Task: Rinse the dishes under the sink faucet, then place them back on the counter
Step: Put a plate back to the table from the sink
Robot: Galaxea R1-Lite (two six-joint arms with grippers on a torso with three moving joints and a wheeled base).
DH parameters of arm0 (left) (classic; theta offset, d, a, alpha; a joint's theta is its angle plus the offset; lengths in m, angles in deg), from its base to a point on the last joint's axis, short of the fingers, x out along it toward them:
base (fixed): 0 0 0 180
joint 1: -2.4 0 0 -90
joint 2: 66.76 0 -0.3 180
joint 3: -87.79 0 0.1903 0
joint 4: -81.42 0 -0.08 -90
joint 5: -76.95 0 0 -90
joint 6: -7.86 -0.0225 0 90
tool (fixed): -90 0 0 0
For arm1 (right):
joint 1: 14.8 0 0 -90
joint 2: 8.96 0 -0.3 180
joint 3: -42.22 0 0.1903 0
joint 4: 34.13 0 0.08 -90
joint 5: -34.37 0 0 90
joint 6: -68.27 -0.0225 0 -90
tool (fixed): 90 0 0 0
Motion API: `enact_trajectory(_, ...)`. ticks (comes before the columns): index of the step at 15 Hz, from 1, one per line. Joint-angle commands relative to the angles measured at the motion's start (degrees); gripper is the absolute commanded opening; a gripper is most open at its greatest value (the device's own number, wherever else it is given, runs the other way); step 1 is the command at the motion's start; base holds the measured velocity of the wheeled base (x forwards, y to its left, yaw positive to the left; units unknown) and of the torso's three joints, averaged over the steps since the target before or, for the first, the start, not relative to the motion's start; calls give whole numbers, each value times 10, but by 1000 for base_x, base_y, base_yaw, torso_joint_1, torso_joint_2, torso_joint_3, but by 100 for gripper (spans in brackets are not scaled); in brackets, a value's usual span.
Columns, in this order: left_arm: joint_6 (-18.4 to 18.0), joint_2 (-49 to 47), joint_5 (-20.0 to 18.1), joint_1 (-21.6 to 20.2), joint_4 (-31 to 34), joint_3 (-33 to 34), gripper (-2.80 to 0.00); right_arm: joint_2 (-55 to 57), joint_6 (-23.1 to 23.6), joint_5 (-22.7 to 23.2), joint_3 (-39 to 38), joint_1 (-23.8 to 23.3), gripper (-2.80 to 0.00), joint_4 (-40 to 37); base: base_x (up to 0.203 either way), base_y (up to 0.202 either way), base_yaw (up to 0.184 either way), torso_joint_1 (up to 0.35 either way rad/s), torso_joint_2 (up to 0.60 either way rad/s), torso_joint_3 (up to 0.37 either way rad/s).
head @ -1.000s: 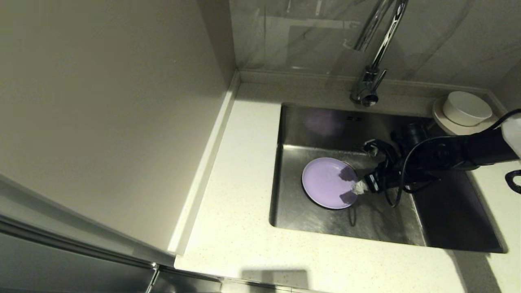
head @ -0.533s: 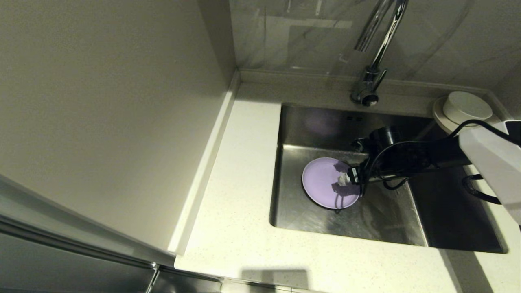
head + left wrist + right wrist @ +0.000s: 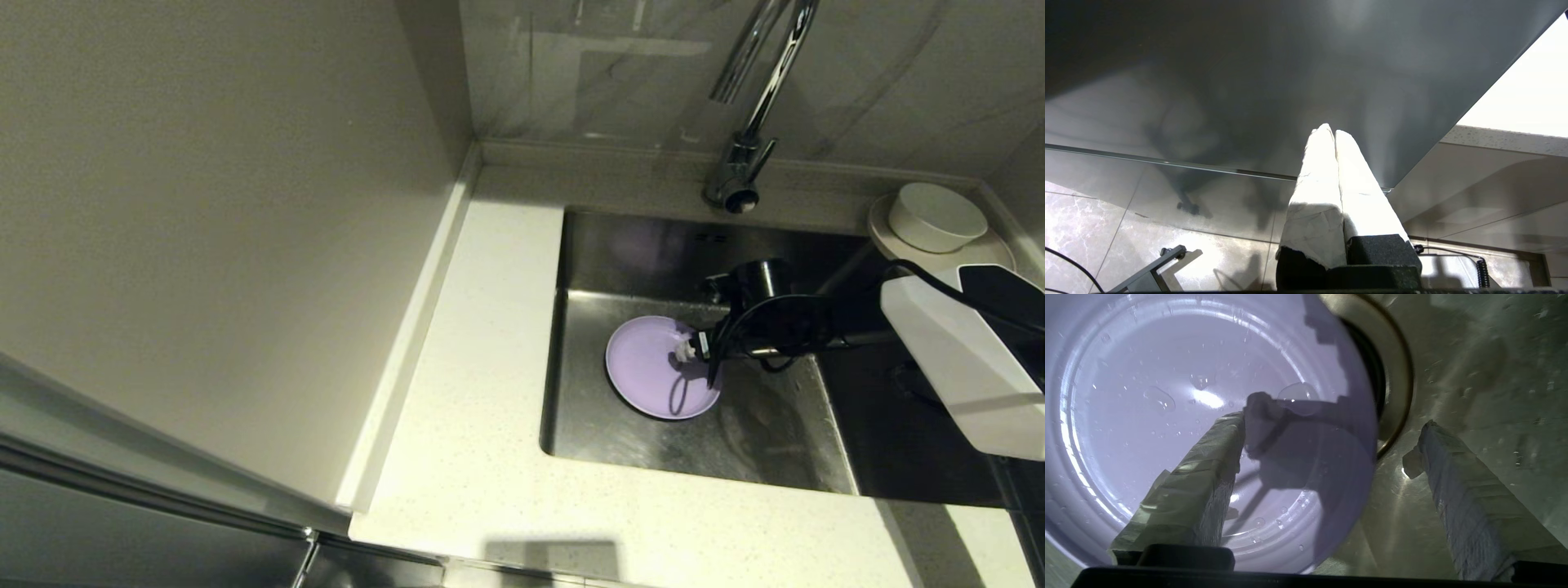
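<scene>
1. Lilac plate lying flat on the floor of the steel sink, in the left half of the basin, with water drops on its inner face.
2. In the right wrist view, plate edge covering part of the round drain.
3. Right hand down inside the sink, at the right edge of the plate, released: fingers spread wide, holding nothing.
4. One wrapped finger over the plate's inner face, the other finger outside the rim, over the bare steel; plate edge between the two. Cannot tell whether either fingertip touches the plate.
5. Right arm reaching in from the right side, across the basin.
6. Chrome faucet standing behind the sink, at the back wall; no water visible from it.
7. Small white bowl resting on the cream plate, both on the surface at the back right corner of the sink.
8. Left hand seen only in the left wrist view, away from the sink, beside a dark cabinet front, fingers pressed together, clenched on nothing.
</scene>
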Motion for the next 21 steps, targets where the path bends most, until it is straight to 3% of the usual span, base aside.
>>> enact_trajectory(1, 0, 2, 0, 0, 0, 0, -280, 12, 3, 1, 2, -1, 0, 1, 0, 0, 0, 0, 0, 0)
enact_trajectory(9, 0, 2, 0, 0, 0, 0, -280, 36, 24, 1, 4, -18, 0, 4, 0, 0, 0, 0, 0, 0)
enact_trajectory(10, 0, 2, 0, 0, 0, 0, -280, 36, 24, 1, 3, -18, -280, 4, 0, 0, 0, 0, 0, 0)
enact_trajectory(21, 0, 2, 0, 0, 0, 0, -280, 30, 28, 1, 10, -23, -280, 4, 0, 0, 0, 0, 0, 0)
